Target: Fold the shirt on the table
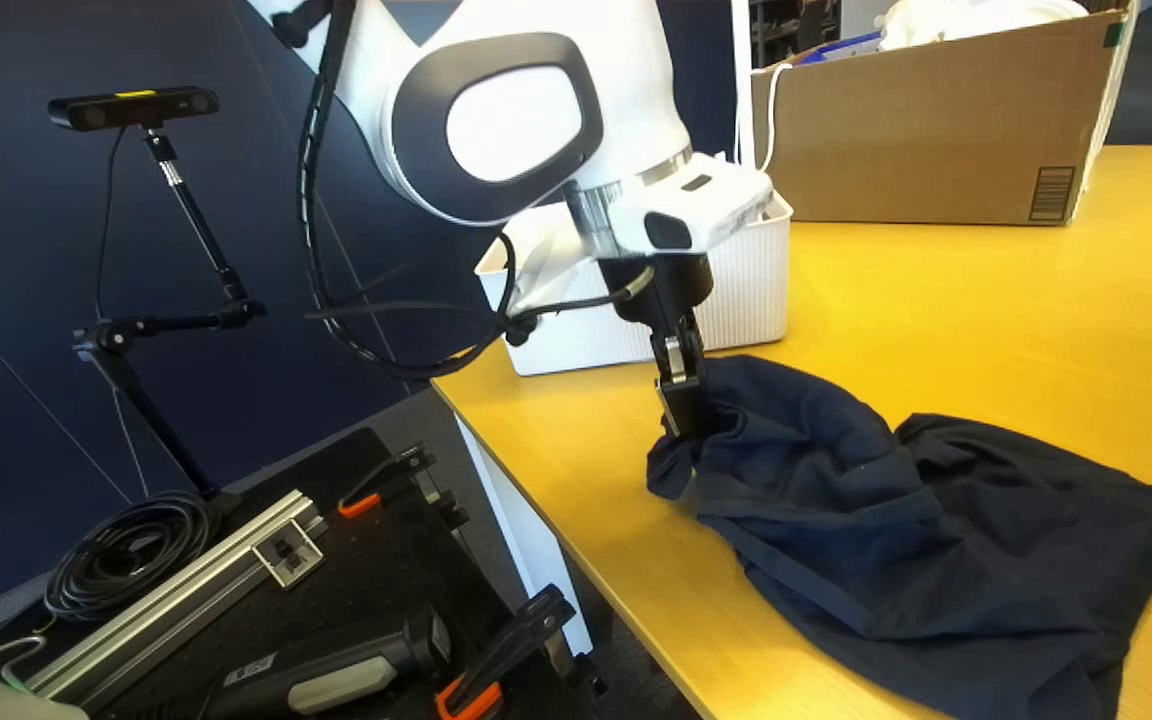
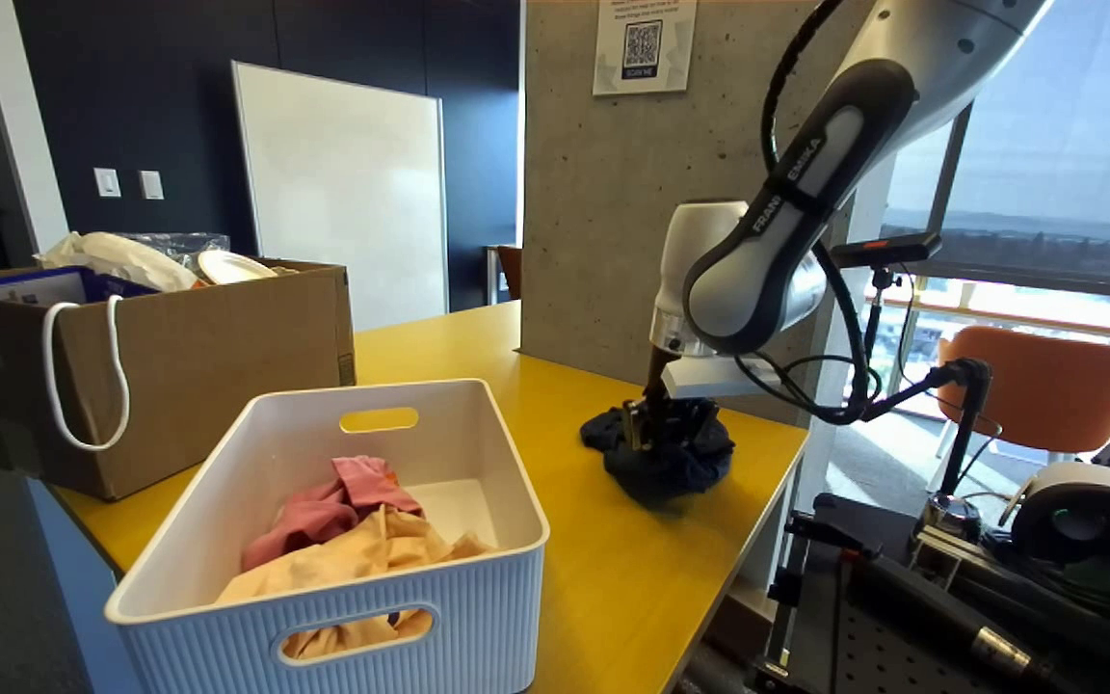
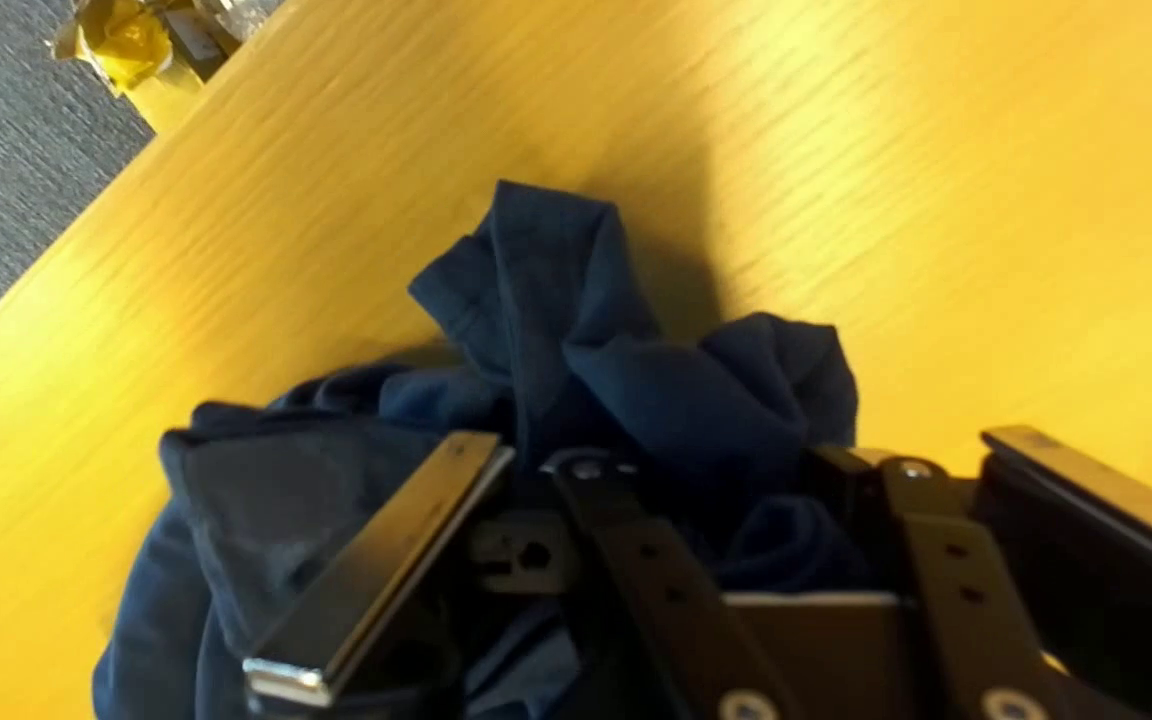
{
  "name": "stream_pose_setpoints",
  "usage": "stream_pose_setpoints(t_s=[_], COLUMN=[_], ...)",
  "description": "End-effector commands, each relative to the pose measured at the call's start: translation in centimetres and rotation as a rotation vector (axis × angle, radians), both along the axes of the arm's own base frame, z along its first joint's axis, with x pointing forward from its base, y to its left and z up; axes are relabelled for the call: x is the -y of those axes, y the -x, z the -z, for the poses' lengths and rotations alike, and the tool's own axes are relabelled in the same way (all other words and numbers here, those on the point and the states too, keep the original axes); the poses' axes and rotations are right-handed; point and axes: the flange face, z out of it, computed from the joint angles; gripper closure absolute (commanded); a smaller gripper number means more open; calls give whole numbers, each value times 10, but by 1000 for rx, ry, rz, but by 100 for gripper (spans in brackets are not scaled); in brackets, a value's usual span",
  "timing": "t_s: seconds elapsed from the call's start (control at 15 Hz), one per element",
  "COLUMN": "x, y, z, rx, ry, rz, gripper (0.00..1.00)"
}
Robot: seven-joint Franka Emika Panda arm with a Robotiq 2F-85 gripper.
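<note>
The shirt is a dark navy cloth lying rumpled on the yellow-orange table. Its near part stretches toward the lower right in an exterior view, while the end under the arm is bunched up. My gripper points down into that bunched end. In the wrist view, folds of the shirt gather between the gripper's fingers, and the fingertips are buried in dark cloth. Another exterior view has the gripper pressed into a compact heap of the shirt. It appears shut on the shirt.
A white bin holding pink and peach cloths stands on the table behind the arm. Beyond it is a cardboard box. A concrete pillar rises beside the table. Along one table edge sits a black cart with cables and clamps.
</note>
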Motion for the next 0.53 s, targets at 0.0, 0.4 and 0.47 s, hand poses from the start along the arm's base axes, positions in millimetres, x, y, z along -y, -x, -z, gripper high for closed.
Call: stream_pose_setpoints(t_s=[0.0,0.4,0.47], x=[4,59,71], y=[9,35,42], z=[-47,-74,-73], rx=[45,89,87], ry=[-5,-7,-5], rz=[-4,91,113], gripper=[95,95,95])
